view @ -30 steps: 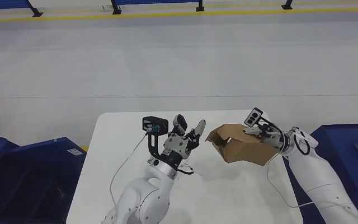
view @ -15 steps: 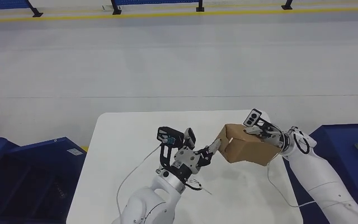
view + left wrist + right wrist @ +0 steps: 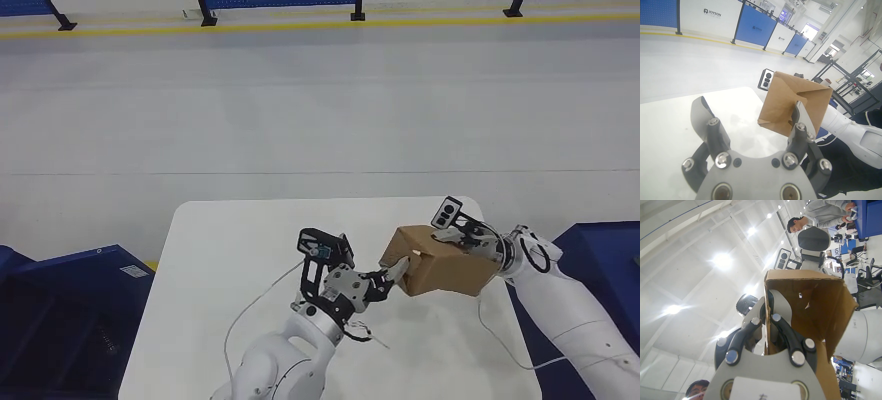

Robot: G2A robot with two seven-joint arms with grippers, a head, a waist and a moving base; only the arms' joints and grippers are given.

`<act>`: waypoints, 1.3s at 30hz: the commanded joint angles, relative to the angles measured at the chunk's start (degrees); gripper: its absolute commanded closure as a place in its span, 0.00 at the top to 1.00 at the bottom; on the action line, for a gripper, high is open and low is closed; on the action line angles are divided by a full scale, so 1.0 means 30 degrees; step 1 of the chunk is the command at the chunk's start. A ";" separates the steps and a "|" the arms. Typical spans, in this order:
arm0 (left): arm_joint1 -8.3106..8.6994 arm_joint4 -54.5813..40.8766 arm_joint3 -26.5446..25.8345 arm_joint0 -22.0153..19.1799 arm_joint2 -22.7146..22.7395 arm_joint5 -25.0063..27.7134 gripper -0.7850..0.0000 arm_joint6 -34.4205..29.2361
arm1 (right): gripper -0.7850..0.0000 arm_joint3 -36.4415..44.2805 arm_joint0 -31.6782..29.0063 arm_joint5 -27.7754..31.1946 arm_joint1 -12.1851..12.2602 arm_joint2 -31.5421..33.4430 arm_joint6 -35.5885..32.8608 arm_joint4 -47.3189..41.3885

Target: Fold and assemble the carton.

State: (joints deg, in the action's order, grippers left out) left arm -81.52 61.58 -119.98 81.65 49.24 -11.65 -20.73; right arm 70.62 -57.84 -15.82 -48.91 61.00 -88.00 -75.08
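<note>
carton at right of table (near edge)

A brown carton is held up by the right gripper. One thin wall of the carton is pinched between the two fingers. The hollow inside is seen, and small holes are seen in its wall.

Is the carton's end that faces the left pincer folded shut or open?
Folded shut: in the left wrist view its flaps lie flat across the carton, one finger of the open left pincer touching them.
</note>
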 commanded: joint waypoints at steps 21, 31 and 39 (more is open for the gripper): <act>-0.0037 0.0091 -0.1335 0.0863 0.0518 -0.0324 1.00 0.0560 | 0.00 -0.0056 0.0343 0.0187 0.0629 -0.0412 0.0000 -0.0781; -0.0170 0.0449 -0.0149 0.0351 0.0157 -0.0714 1.00 0.0111 | 0.00 0.0293 0.0397 0.0461 0.0754 -0.0909 0.0000 -0.0703; -0.0359 0.0778 0.0541 -0.0236 -0.0216 -0.1397 1.00 -0.0236 | 0.00 0.0637 0.0204 0.0887 0.0900 -0.1223 0.0000 -0.0701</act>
State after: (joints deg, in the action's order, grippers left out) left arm -82.53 63.98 -118.51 81.04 48.76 -15.67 -21.36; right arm 72.40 -57.12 -13.30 -46.28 57.44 -88.00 -77.15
